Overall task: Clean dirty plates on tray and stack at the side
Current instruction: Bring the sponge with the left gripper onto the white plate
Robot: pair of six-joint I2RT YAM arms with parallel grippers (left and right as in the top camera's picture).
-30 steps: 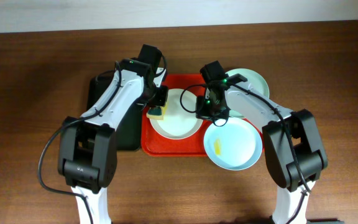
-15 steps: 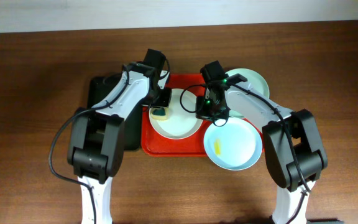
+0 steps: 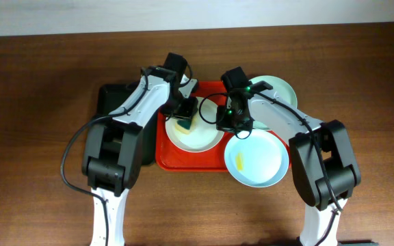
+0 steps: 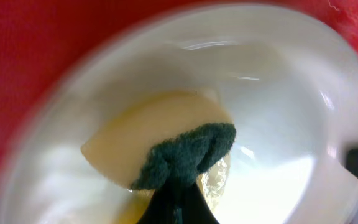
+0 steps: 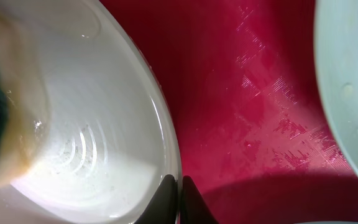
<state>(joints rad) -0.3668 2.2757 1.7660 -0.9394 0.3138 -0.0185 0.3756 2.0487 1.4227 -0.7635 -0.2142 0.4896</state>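
The red tray [image 3: 166,158] is seen at the middle of the wooden desk [image 3: 40,171], with a smaller black tray [image 3: 109,99] just beside its left edge. The white plate [image 3: 200,137] lies flat inside the red tray, towards its left half. The left end effector [image 4: 178,198] is closed on a sponge [image 4: 148,140]. The sponge's yellow body is pressed against the inner surface of the white plate, and its dark green scouring layer is bunched up at the fingertips. A wet, slightly yellowish film is seen on the plate just under the sponge. The right end effector [image 5: 179,194] is closed on the right-hand rim of the white plate, with one finger inside the rim and one outside it, above the bare red floor of the tray. The pale blue plate [image 3: 262,167] is placed at the tray's right corner nearest the robot, overlapping the tray's rim and reaching out over the desk. A small yellow smear [image 3: 239,160] is seen on its left part. The mint green plate [image 3: 282,89] is found at the tray's far right corner, partly hidden under the right arm; whether it rests on the tray's rim or on the desk cannot be told. No plate is seen lying on another
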